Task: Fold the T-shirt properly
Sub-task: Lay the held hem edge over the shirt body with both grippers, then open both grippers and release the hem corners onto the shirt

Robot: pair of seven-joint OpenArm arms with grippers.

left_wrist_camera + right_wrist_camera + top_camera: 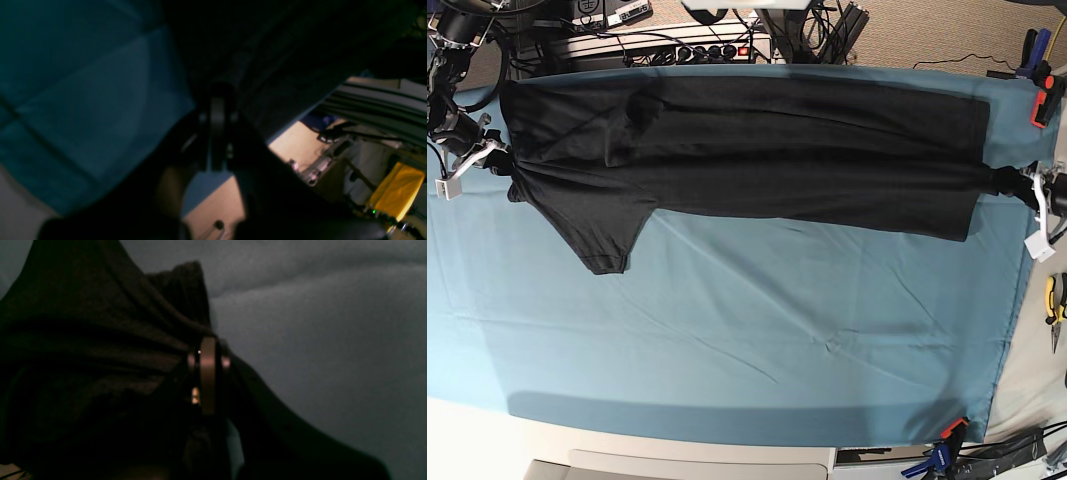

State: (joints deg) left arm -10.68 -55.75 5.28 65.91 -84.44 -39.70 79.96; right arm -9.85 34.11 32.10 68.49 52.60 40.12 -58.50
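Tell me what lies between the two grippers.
In the base view, only the T-shirt spans the stretch from the right gripper to the left gripper, pulled sideways across the teal table cloth, each end pinched in a gripper.

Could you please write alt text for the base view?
A black T-shirt is stretched sideways across a teal cloth, with the right tool and the left tool each gripping one end. One sleeve hangs toward the viewer.

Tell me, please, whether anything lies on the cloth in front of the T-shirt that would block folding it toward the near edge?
Nothing visible does. The T-shirt hangs stretched between the right gripper and left gripper, and the teal cloth in front of it shows only wrinkles.
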